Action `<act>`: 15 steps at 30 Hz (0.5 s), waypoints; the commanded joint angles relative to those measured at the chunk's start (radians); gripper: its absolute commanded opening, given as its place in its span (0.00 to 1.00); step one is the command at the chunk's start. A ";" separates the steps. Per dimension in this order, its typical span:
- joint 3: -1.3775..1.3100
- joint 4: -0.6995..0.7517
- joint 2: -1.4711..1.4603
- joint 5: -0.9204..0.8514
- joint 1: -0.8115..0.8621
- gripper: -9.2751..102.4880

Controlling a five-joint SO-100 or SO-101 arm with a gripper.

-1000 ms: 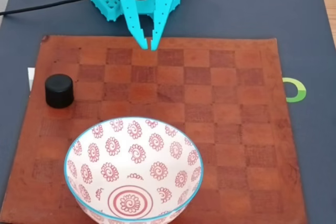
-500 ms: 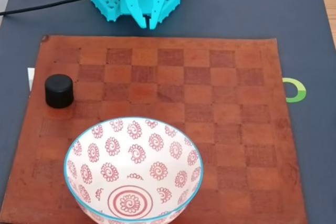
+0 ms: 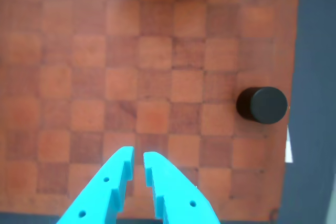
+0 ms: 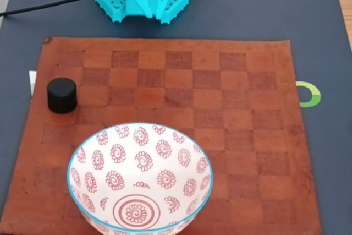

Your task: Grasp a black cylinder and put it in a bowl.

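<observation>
Black cylinder (image 4: 61, 95) sits upright at left edge of brown checkered mat (image 4: 231, 114) in fixed view, apart from bowl (image 4: 77, 160). We see turquoise tool (image 3: 137, 157) nearly closed, holding nothing, w/ narrow gap.

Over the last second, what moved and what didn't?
The hand pulled back from the mat's far edge toward the arm's base, at the top of the fixed view, gripping nothing. Its fingers sit nearly closed with a thin gap. The cylinder and bowl stayed put.
</observation>
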 commanded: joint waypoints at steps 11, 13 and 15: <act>-0.345 0.005 -0.512 -0.279 0.161 0.19; -0.364 0.005 -0.561 -0.336 0.201 0.22; -0.368 0.005 -0.597 -0.377 0.241 0.24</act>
